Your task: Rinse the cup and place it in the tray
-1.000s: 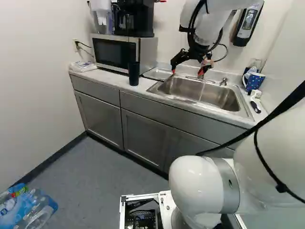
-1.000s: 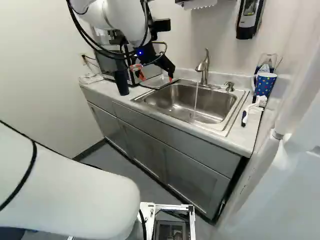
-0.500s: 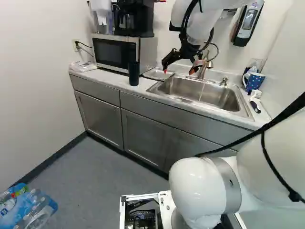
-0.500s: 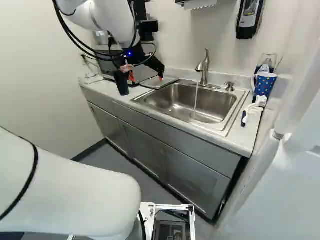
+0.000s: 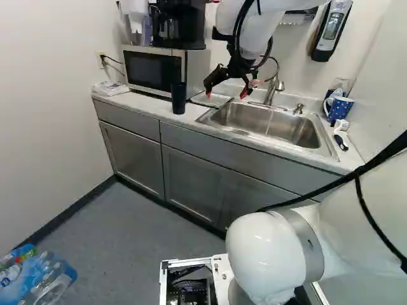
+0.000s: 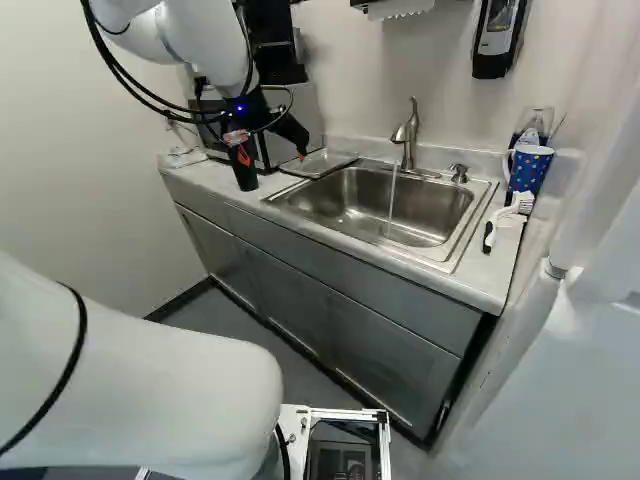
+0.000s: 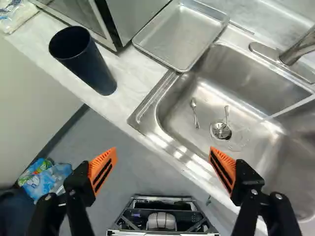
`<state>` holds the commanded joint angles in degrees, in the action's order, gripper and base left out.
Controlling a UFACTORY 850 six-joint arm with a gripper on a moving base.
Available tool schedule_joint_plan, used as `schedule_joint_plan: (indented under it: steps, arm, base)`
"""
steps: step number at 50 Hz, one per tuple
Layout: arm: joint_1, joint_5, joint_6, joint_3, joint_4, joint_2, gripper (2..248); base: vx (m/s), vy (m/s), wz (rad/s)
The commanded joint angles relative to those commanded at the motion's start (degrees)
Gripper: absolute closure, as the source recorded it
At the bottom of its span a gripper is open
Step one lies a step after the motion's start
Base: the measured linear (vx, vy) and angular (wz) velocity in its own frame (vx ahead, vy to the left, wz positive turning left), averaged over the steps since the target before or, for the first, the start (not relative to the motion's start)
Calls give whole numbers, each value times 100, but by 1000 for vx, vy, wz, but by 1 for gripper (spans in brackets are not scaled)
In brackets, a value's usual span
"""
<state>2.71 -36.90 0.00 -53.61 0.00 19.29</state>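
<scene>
My gripper (image 5: 226, 95) hangs above the counter's back part near the tray in the left base view. In the wrist view the gripper (image 7: 163, 164) stands wide open, nothing between its orange pads. The tall dark cup (image 7: 88, 64) stands upright on the counter, ahead of the finger on the microwave's side, not touched. Between the microwave and the sink lies the shallow metal tray (image 7: 179, 35), bare inside. Water (image 6: 392, 200) runs from the faucet (image 6: 407, 135) into the sink (image 6: 350, 195).
Behind the cup is the microwave (image 5: 152, 68) with a coffee maker on top. Two spoons (image 7: 195, 113) lie in the sink by the drain. A blue dotted mug (image 5: 339, 108) and a brush (image 6: 500, 220) stand or lie at the sink's far right. Bottles (image 5: 38, 276) are on the floor.
The arm has swung left in both base views, carrying the open gripper from over the sink toward the tray and cup. Base, cup and tray have stayed put.
</scene>
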Motion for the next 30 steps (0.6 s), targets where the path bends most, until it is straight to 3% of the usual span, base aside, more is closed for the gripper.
schedule_joint_plan:
  steps: [30]
  arm:
    - [683, 0, 0, -264, 0, -320, 3]
  base:
    - [0, 0, 0]
